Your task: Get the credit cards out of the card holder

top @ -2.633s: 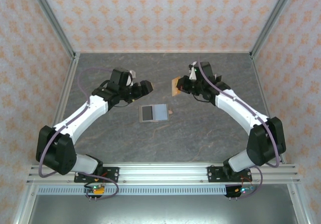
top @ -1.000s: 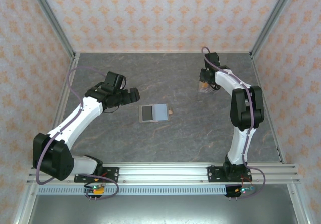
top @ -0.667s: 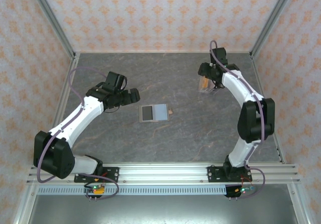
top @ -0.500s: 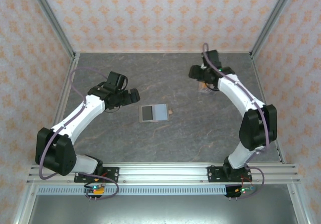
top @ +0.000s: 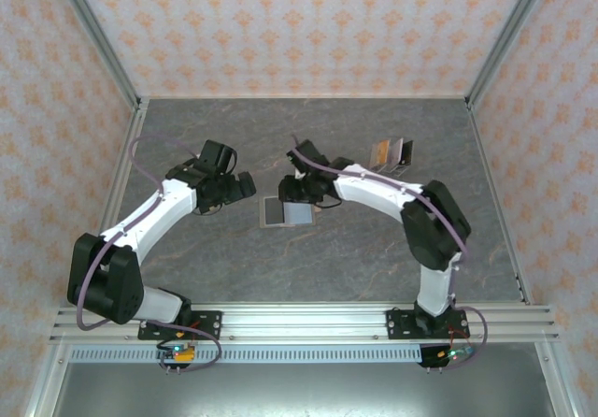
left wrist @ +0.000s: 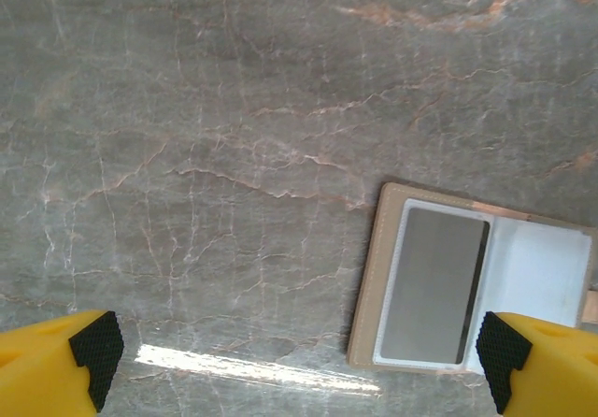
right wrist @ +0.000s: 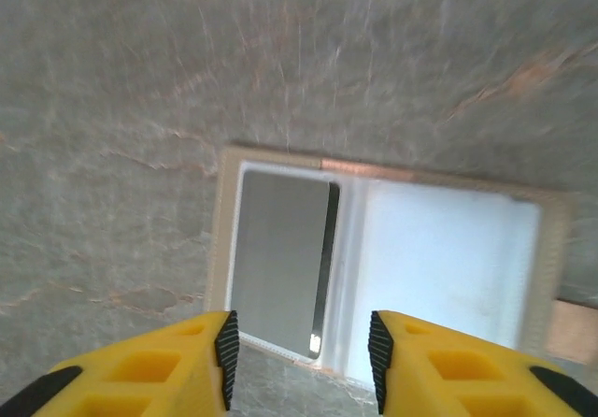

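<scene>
The card holder [top: 286,213] lies open and flat on the table, tan-edged, with a grey card [right wrist: 278,258] in its left panel and a pale blue right panel [right wrist: 444,263]. Its small tan tab [right wrist: 571,329] sticks out on the right edge. My right gripper [top: 297,191] hovers open just over the holder's far side, its jaws [right wrist: 302,353] spanning the grey card's inner edge and the fold. To the holder's left, my left gripper [top: 241,187] is wide open, with the holder [left wrist: 472,291] near its right finger. A few removed cards [top: 392,151] lie overlapped at the back right.
The grey marbled table [top: 308,267] is bounded by metal frame posts and patterned walls. Bare table [left wrist: 206,183] spreads between the left fingers. Both arm bases sit on the rail along the near edge.
The right arm swung from the back right, where it left an orange card with the others, over to the open holder. The left gripper moved left and toward the near edge.
</scene>
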Available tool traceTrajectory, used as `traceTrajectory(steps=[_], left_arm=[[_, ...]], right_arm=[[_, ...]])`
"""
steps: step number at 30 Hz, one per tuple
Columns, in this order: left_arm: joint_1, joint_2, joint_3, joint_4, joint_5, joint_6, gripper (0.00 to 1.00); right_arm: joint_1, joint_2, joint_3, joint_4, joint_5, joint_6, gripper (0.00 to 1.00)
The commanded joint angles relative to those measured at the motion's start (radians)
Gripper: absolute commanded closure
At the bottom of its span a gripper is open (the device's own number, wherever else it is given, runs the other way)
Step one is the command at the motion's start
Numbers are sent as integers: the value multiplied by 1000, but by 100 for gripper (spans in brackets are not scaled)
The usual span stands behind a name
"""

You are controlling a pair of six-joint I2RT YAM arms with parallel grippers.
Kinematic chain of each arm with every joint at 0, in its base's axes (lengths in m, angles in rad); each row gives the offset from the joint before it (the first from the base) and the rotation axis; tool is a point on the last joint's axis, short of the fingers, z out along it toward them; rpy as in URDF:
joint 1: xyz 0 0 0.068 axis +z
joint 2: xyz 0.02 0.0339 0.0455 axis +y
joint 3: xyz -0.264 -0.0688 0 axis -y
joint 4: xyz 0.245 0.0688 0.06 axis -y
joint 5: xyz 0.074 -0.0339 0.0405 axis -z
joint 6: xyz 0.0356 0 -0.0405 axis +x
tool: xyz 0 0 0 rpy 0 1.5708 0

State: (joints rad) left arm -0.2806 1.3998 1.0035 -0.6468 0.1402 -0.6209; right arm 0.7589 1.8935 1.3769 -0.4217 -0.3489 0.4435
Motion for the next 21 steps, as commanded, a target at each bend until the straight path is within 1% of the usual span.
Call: traceTrajectory(steps=[1, 3, 6, 8, 15, 18, 21], left_arm=[[7, -27, -19, -12, -27, -22, 0], [7, -30, -24, -9, -14, -22, 0], [6, -32, -42, 21, 28, -14, 2], [6, -36, -56, 50, 62, -13, 3], [-4, -6, -46, 65, 117, -20, 6], [-19, 18, -39, 80, 139, -32, 11], [-42, 45, -34, 103, 146, -44, 20]], right_arm=[[15, 72, 44, 19, 14, 46, 61], [16, 98, 55, 29, 14, 60, 63], [16, 140, 81, 19, 4, 62, 72], [16, 161, 93, 5, 7, 64, 76], [14, 187, 82, 7, 10, 73, 81], [11, 188, 72, 9, 15, 78, 83], [7, 187, 54, 14, 10, 85, 85]])
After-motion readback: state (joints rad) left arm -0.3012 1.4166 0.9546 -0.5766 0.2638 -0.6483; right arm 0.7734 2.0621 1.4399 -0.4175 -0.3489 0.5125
